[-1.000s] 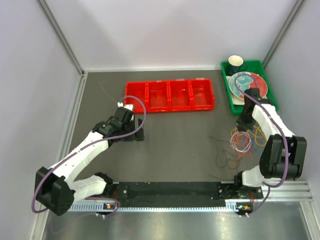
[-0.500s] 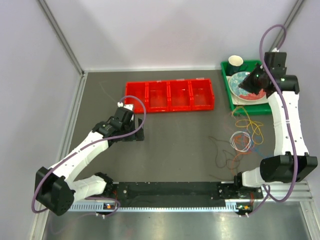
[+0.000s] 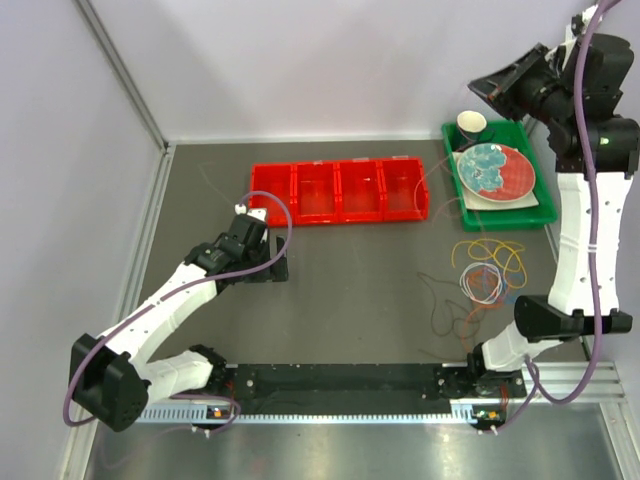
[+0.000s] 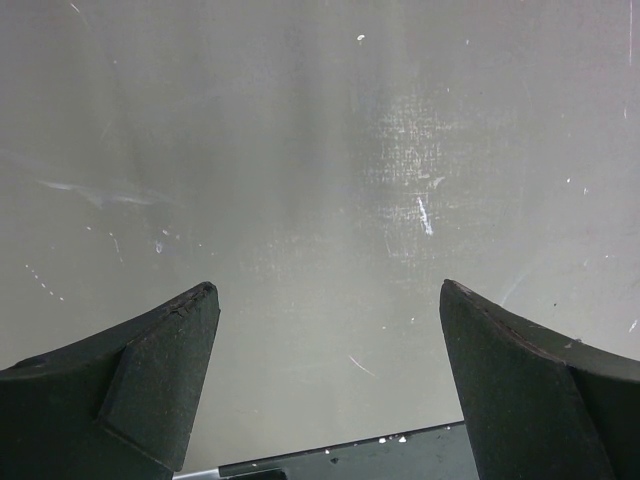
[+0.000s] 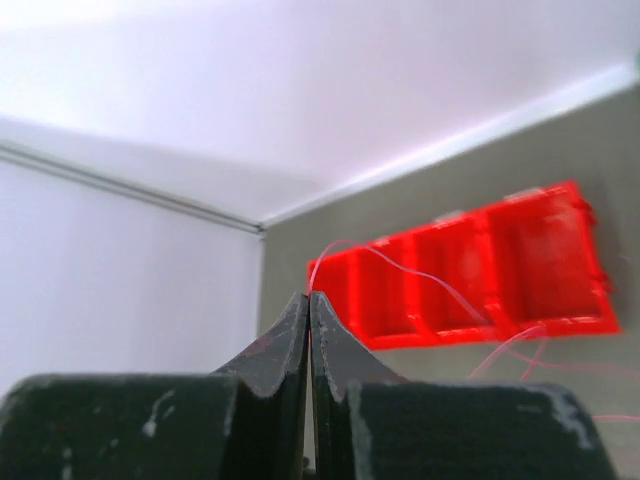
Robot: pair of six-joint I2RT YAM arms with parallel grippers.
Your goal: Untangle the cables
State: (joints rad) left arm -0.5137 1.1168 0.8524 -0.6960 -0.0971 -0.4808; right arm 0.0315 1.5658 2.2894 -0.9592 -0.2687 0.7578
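Green tray (image 3: pixel 500 222) holds plate (image 3: pixel 495 170), cup (image 3: pixel 472 124); left end effector (image 4: pixel 327 292) released; right end effector (image 5: pixel 309 296) pinches red cable (image 5: pixel 415 273).

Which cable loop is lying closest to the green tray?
The yellow loop: it lies at the back of the pile, nearest the green tray; the white loop and the dark strands lie farther from it.

Four red bins (image 3: pixel 318 195), one green tray (image 3: pixel 510 127), one cup (image 3: pixel 472 125), one plate (image 3: pixel 495 170).
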